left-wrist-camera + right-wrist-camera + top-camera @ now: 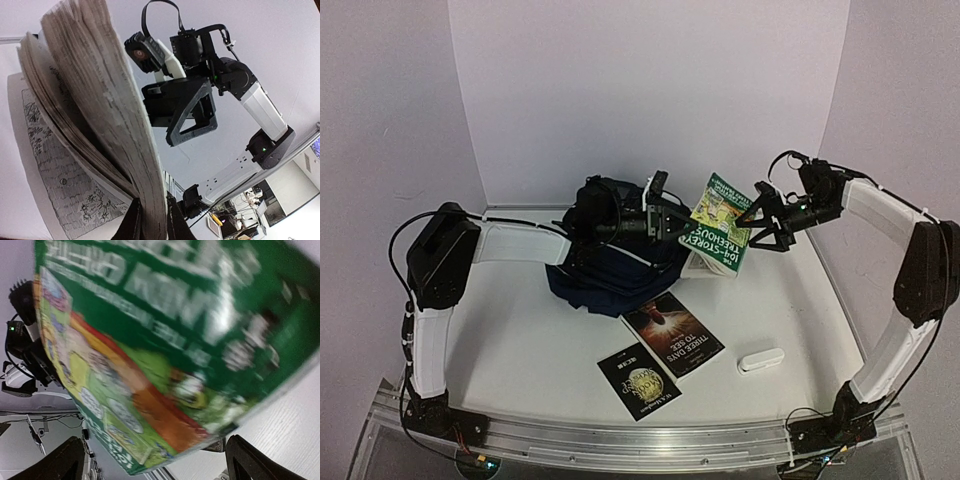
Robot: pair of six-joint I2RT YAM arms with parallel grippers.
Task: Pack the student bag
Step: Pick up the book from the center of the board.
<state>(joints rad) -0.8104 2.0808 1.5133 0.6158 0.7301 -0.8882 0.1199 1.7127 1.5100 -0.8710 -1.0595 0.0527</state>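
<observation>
The student bag (603,278), dark navy, lies slumped at the back middle of the table, partly hidden under my left arm. My left gripper (688,224) is shut on a green paperback book (721,222) and holds it tilted in the air to the right of the bag. In the left wrist view the fanned page block (107,105) is pinched between the two fingers of that gripper (152,222). My right gripper (763,228) stands open just right of the book. In the right wrist view the green cover (165,325) fills the frame in front of that gripper (155,460), whose jaws are spread wide below it.
A dark book with a glowing cover picture (672,333) and a smaller black book (638,380) lie on the table in front of the bag. A small white oblong object (761,360) lies to their right. White walls close in the back and both sides.
</observation>
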